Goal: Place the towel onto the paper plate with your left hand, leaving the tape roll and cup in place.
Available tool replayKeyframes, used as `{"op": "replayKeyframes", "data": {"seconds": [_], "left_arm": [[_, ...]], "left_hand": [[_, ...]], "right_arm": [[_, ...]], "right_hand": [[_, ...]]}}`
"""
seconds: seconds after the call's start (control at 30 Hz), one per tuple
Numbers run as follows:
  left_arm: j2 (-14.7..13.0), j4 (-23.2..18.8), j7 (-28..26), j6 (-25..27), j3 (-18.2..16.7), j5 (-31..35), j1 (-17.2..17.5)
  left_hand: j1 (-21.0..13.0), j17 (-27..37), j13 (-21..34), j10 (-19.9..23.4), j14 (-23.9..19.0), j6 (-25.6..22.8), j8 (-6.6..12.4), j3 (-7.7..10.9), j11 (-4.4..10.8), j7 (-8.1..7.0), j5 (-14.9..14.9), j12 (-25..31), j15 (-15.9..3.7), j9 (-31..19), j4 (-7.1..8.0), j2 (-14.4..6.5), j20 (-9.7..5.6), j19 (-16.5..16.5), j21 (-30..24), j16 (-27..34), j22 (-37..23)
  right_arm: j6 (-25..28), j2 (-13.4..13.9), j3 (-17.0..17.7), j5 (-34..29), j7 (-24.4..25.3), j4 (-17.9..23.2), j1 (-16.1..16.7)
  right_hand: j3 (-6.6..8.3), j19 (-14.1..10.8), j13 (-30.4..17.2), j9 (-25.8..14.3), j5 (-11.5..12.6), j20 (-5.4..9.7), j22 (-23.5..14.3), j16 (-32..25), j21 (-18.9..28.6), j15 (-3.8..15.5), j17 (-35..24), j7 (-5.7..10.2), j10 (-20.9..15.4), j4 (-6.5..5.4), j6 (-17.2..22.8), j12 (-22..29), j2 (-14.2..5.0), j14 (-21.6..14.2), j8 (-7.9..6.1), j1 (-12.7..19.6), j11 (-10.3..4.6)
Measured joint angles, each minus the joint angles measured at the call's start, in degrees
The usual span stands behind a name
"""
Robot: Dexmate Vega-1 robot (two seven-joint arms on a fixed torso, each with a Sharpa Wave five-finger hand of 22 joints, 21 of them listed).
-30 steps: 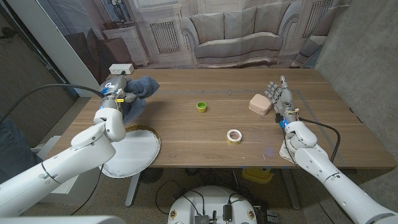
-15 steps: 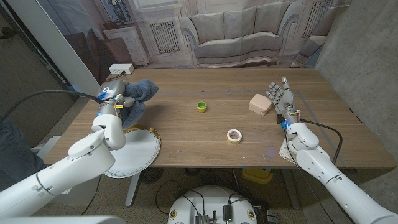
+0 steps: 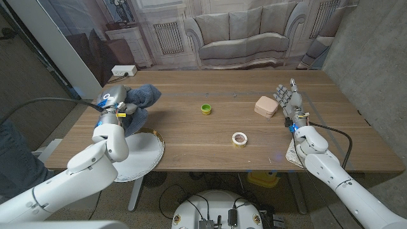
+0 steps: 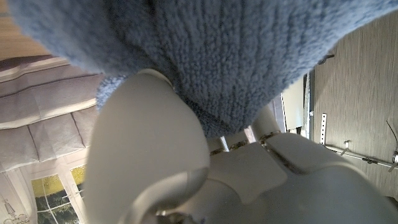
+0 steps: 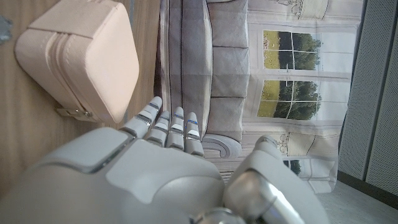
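paper plate (image 3: 141,154) partly hidden by left arm, towel (image 4: 211,56) blurred, cut off

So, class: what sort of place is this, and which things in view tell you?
Probably a robot test room dressed as a lounge: a printed sofa backdrop, a plain wooden table, and cables on the arms.

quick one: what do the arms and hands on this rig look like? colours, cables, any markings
Both arms are glossy white rounded shells with grey joint seams. The left hand and right hand are silver-grey with segmented fingers bearing dark and blue bands. Small blue and yellow marks sit at each wrist. A black cable runs to each arm.
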State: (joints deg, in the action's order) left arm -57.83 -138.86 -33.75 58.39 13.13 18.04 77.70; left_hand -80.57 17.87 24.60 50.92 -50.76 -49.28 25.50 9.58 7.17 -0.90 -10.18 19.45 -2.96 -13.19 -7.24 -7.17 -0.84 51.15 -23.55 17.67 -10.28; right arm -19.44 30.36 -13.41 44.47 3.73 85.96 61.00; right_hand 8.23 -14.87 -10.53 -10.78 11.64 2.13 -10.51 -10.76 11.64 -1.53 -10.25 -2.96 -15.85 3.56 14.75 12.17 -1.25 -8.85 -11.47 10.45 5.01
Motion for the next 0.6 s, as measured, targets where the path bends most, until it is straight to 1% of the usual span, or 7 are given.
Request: {"op": "replayKeyframes", "data": {"seconds": [0.03, 0.07, 0.1, 0.33, 0.43, 0.47, 0.6], "left_arm": [[0.0, 0.0, -0.1, 0.0, 0.0, 0.0, 0.0], [0.2, -0.6, -0.4, 0.0, -0.6, 0.2, 1.4], [0.4, -0.9, -0.7, 0.0, -0.9, 0.3, 2.0], [1.5, -1.8, -2.0, -0.7, -2.4, 1.0, 5.3], [1.5, -1.8, -2.5, -1.0, -2.4, 1.3, 5.3], [2.3, -2.3, -2.7, -1.2, -3.4, 1.4, 7.2], [3.3, -2.7, -3.3, -2.0, -4.3, 1.8, 8.9]], "left_hand": [[0.0, 0.1, 0.0, 0.0, 0.0, 0.0, 0.00, 0.00, 0.00, 0.02, 0.0, 0.0, 0.00, 0.0, 0.00, 0.0, 0.00, 0.0, 0.0, 0.0, 0.0], [0.0, 0.1, 0.0, 0.0, 0.0, -0.1, 0.00, 0.00, 0.00, 0.10, 0.0, 0.0, 0.00, 0.0, 0.00, 0.0, 0.00, 0.0, 0.0, -0.1, 0.0], [0.0, 0.1, 0.0, 0.0, 0.0, -0.1, 0.00, 0.00, 0.00, 0.11, 0.0, 0.0, 0.00, 0.0, 0.00, 0.0, 0.00, 0.0, 0.0, -0.1, 0.0], [0.0, 0.1, 0.3, 0.0, 0.0, -0.2, -0.01, 0.00, -0.01, 0.20, 0.0, 0.0, -0.01, 0.0, 0.00, 0.0, 0.00, 0.0, 0.0, 0.0, 0.0], [0.0, 0.1, 0.3, 0.0, 0.0, -0.2, -0.01, 0.00, -0.01, 0.20, 0.0, -0.2, -0.01, 0.2, 0.00, 0.0, 0.00, 0.0, 0.0, 0.0, 0.0], [0.0, 0.1, 0.3, 0.0, 0.0, -0.2, -0.01, 0.00, -0.01, 0.20, 0.0, -0.2, -0.01, 0.2, 0.00, 0.0, 0.00, 0.0, 0.0, 0.0, 0.0], [0.0, 0.2, 0.5, 0.2, -0.1, -0.2, -0.01, 0.00, -0.23, 0.20, 0.2, -0.2, 0.04, 0.2, 0.00, 0.0, 0.00, 0.0, 0.0, 0.0, 0.0]], "right_arm": [[0.0, 0.0, 0.0, 0.0, 0.0, 0.0, 0.0], [0.0, 0.1, 0.0, 0.0, 0.0, 0.0, 0.0], [0.0, 0.1, 0.1, 0.1, 0.0, 0.0, 0.0], [0.2, 0.1, 0.1, 0.2, 0.1, 0.0, 0.2], [0.3, 0.2, 0.1, 0.2, 0.2, 0.2, 0.3], [0.4, 0.2, 0.1, 0.2, 0.3, 0.2, 0.3], [0.6, 0.3, 0.2, 0.1, 0.6, 0.5, 0.4]], "right_hand": [[0.00, 0.0, 0.0, 0.0, 0.0, 0.00, 0.0, 0.0, 0.0, 0.00, 0.0, 0.00, 0.0, 0.00, 0.0, 0.0, -0.16, 0.0, 0.00, 0.2, 0.00], [0.00, 0.0, 0.0, 0.0, 0.0, 0.00, 0.0, 0.0, 0.0, 0.00, 0.0, 0.00, 0.0, 0.00, 0.0, 0.0, -0.21, 0.0, 0.00, 0.2, 0.00], [0.00, 0.0, 0.0, 0.0, 0.0, 0.00, 0.0, 0.0, 0.0, 0.00, 0.0, 0.00, 0.0, 0.00, 0.0, 0.0, -0.21, 0.0, 0.00, 0.2, 0.00], [0.00, 0.0, 0.0, 0.0, 0.0, 0.00, 0.0, 0.0, 0.0, 0.00, 0.0, 0.00, 0.0, 0.00, 0.0, 0.0, -0.21, 0.0, 0.00, 0.2, 0.00], [-0.18, 0.0, 0.0, 0.0, 0.0, 0.00, 0.0, 0.0, 0.0, 0.00, 0.0, -0.21, 0.0, 0.18, 0.2, 0.0, -0.21, 0.0, 0.00, 0.2, 0.00], [-0.18, 0.0, 0.0, 0.0, 0.0, 0.00, 0.0, 0.0, 0.0, 0.00, 0.0, -0.21, 0.0, 0.18, 0.2, 0.0, -0.21, 0.0, 0.00, 0.2, 0.00], [-0.17, 0.0, 0.0, 0.0, 0.0, 0.00, 0.0, 0.0, 0.0, 0.00, 0.0, -0.21, 0.0, 0.17, 0.2, 0.0, -0.21, 0.0, 0.00, 0.2, 0.00]]}}
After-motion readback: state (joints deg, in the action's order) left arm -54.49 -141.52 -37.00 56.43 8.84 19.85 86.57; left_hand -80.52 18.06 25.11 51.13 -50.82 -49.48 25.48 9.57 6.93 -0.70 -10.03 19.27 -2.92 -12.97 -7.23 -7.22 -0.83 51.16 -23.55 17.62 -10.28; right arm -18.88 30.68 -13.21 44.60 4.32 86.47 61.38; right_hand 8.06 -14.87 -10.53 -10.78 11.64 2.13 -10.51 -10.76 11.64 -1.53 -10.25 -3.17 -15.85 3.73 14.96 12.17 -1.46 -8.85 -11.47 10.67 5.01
